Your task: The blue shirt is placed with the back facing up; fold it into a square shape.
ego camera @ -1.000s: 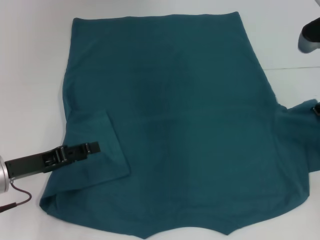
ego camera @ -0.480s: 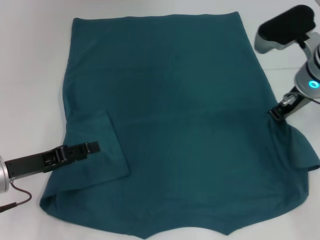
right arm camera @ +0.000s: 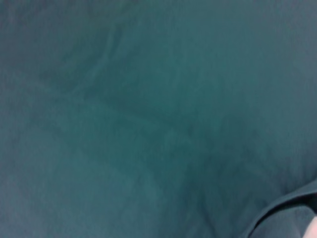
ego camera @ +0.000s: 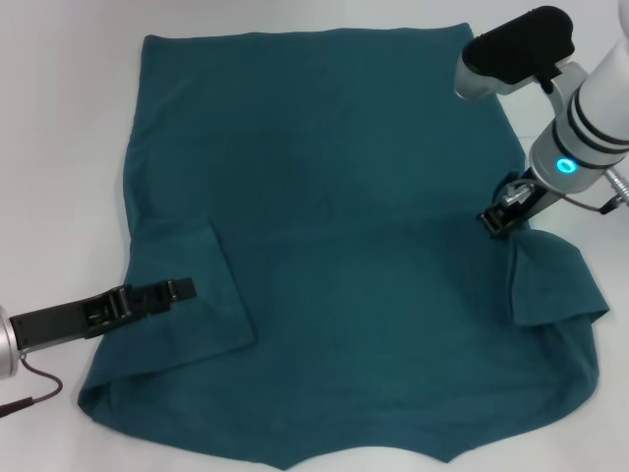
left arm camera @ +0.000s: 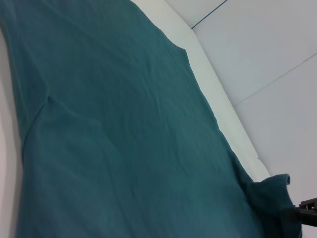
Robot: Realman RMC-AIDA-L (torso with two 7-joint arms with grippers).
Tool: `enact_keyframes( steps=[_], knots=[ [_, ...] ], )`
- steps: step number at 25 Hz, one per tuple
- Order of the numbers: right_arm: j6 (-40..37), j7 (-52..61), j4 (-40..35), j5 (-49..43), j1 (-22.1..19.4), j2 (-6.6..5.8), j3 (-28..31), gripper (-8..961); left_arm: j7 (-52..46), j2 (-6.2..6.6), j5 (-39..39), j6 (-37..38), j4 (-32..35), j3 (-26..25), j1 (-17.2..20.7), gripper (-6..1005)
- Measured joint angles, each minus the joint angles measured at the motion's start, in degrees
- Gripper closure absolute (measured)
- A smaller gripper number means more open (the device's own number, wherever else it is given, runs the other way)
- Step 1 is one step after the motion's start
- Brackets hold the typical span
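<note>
Head view, shirt: we see the large plain dark teal-blue knit T-shirt [ego camera: 334, 236] spread flat on the white table [ego camera: 59, 147], filling most of it, hem toward the far side.
Head view, L pincer: black left pincer [ego camera: 181, 289] hovers above the left sleeve, which is already folded inward onto the body. Jaws are part open; no cloth is pinched.
Head view, R pincer: right pincer [ego camera: 494, 222] sits low on the shirt's right edge, closed on the right sleeve fabric, which rises in a peak under it.
L wrist view: shirt [left arm camera: 109, 129] runs across the table; the other arm's pincer [left arm camera: 307, 204] shows far off at the raised sleeve.
R wrist view: only shirt cloth [right arm camera: 148, 114] w/ soft wrinkles; own fingers not shown.
Step, our judgement: sleeve fold-in, right side under way; left one done.
Next, our judgement: carry the right sleeve inward, lay it flat to mirror the left, release w/o dragging the body, then fold lengthwise toward a square.
</note>
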Motion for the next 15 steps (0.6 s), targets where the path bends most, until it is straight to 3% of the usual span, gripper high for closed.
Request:
enact_keyframes(
  steps=[15],
  knots=[
    [0.4,2.3,2.9,0.2,0.7,1.37,3.0,943,0.0,-0.08,-0.2,-0.2,-0.1,-0.1,0.1,366]
  ],
)
